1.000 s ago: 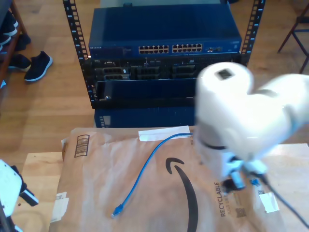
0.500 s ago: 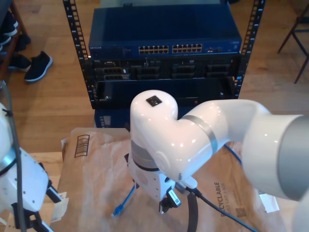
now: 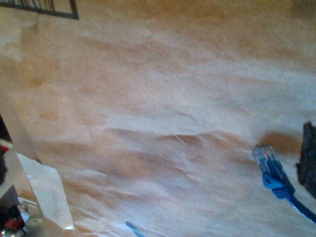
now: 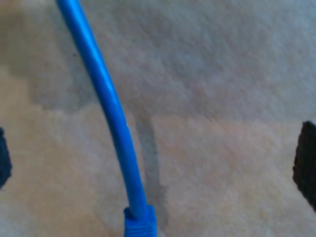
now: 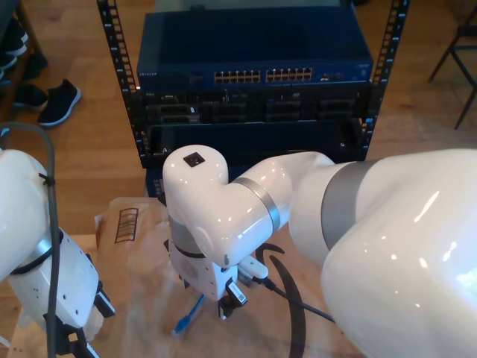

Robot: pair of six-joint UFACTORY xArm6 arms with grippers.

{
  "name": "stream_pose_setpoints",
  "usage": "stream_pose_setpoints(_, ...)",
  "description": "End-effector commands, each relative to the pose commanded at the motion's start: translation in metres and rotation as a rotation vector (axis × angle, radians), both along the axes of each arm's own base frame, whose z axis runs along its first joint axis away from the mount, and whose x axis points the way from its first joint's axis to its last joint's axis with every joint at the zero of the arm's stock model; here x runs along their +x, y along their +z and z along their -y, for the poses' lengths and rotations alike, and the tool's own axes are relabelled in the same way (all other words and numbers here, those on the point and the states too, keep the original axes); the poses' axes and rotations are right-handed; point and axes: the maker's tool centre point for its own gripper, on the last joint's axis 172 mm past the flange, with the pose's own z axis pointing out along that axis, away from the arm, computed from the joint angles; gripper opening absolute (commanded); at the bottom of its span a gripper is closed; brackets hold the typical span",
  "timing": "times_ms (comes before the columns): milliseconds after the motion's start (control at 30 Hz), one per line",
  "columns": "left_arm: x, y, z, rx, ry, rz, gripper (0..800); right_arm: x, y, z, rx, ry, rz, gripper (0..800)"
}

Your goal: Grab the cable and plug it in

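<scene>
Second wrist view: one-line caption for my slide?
My second gripper open astride the blue cable lying on brown paper.

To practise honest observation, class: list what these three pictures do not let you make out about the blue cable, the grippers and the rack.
- Cable: in the exterior view a white arm hides most of it.
- Plug: the second wrist view's edge cuts it off.
- Both grippers' jaws: dark pads at the wrist pictures' edges, open, but partly cut off from view.
- Rack ports: too small to pick a free one.
</scene>
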Motion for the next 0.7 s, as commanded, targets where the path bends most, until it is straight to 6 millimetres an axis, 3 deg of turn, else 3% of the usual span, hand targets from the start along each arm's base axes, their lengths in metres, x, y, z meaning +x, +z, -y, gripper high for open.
stream_pose_setpoints(233, 0.000, -0.004, 0.000, -0.003, 0.001, -0.013, 799, 0.003, -0.011, 0.002, 0.001, -0.010, 0.001, 728)
stream_pose_setpoints(367, -0.001, -0.004, 0.000, -0.003, 0.001, -0.015, 799, 0.006, -0.014, -0.001, 0.008, -0.013, 0.011, 574)
stream_pose_setpoints(500, -0.001, -0.003, -0.001, -0.004, 0.002, -0.014, 799, 0.006, -0.017, 0.001, 0.004, -0.018, 0.006, 470)
stream_pose_setpoints(633, -0.002, -0.004, 0.000, -0.005, 0.001, -0.017, 799, 0.009, -0.015, 0.002, 0.017, -0.057, -0.001, 99)
stream_pose_setpoints(667, -0.002, -0.003, 0.000, -0.006, 0.003, -0.018, 799, 0.012, -0.015, 0.003, 0.029, -0.081, -0.008, 31)
stream_pose_setpoints(700, -0.001, -0.003, 0.000, -0.005, 0.003, -0.016, 799, 0.016, -0.012, 0.005, 0.042, -0.109, -0.013, 13)
